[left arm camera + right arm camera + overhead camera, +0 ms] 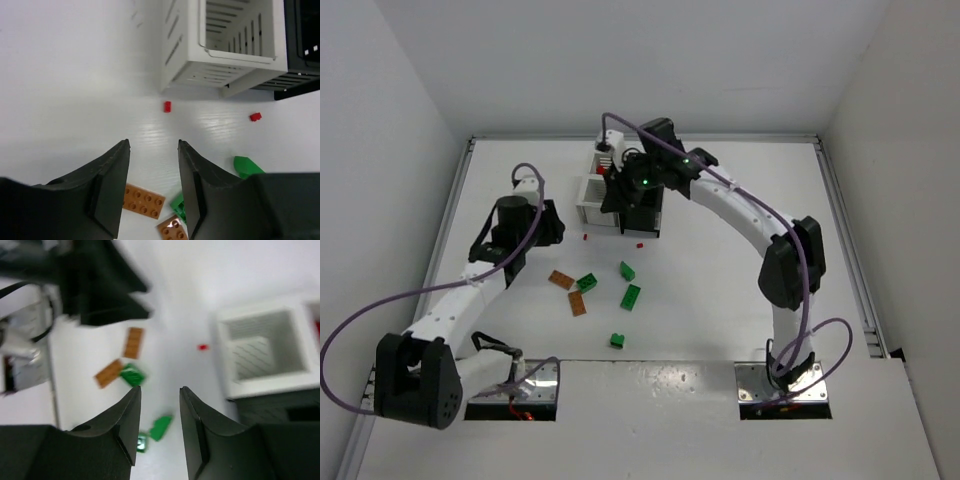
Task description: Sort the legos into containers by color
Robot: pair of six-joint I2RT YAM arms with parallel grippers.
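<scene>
We count three containers at the far middle of the table [700,300]: two white bins, one nearer [590,200] and one behind it [608,150], and one black bin [648,218] touching the nearer white one on its right.

Eight legos lie loose on the table in front of the bins. Four are green bricks [587,283] [627,270] [631,296] [617,340], the last lying nearest the arm bases, apart from the others. Two are orange-brown plates [561,279] [578,303], with one green brick just beside them. Two are tiny red studs: one [585,237] just in front of the nearer white bin, the other [640,244] just in front of the black bin.

The right arm [750,215] reaches over the bins, and its head hides the top of the black bin and part of both white ones from above. In its wrist view a smear of red shows in the far white bin at the frame edge, too blurred to count.

The left arm [470,285] hangs left of the bins, above the table beyond the orange-brown plates.

The left jaws stand narrowly apart with nothing between them, and they cover parts of the plates below. The right jaws also stand narrowly apart and hold nothing.
</scene>
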